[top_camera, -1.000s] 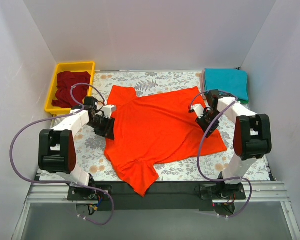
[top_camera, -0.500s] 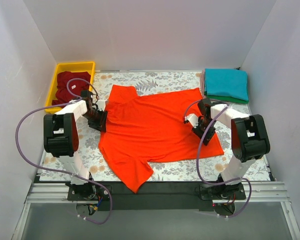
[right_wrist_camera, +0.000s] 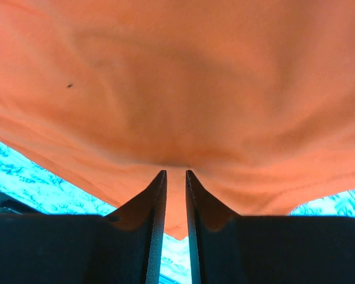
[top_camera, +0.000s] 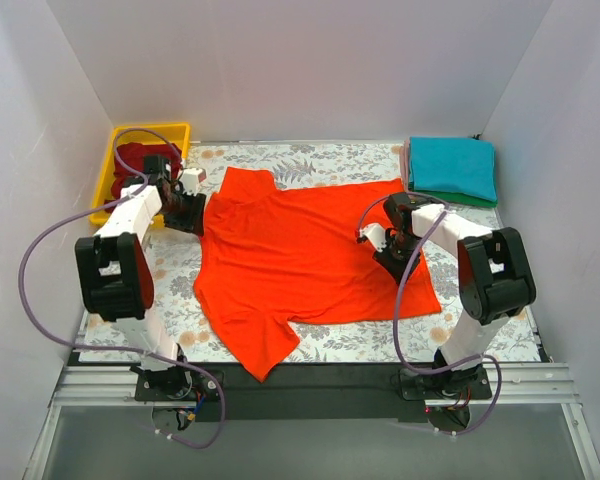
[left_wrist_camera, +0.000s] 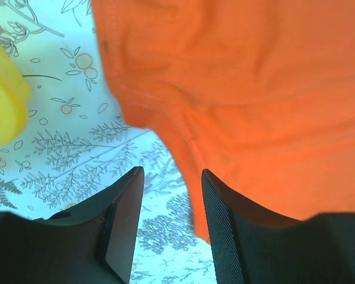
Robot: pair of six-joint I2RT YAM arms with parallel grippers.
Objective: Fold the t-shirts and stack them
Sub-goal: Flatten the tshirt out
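- Your right tool (right_wrist_camera: 171, 173) had its fingers pressed almost together, resting on the orange shirt (top_camera: 290, 260) near its right edge.
- Your left tool (left_wrist_camera: 168, 177) stood spread. The shirt's edge crossed just into the gap beside one finger, with nothing gripped.
- Over the last second both tools had travelled. The right tool (top_camera: 388, 245) had slid leftward over the cloth, and the left tool (top_camera: 187, 212) had gone back toward the bin (top_camera: 150, 128).
- The shirt had shifted left with them and its right side had drawn in. I judged that you were still squaring and smoothing, with no fold made yet.
- It lay flat in the middle of the bench (top_camera: 310, 160). Its long axis ran left to right, slightly tilted, with one sleeve at the far left and the other at the near edge.
- Its shoulder end seemed to point left toward the bin and its hem right; I could not make out the collar.
- The teal shirt (top_camera: 452, 165) sat folded on the green shirt (top_camera: 450, 198) at far right, and the maroon shirt (top_camera: 140, 165) waited in the bin.
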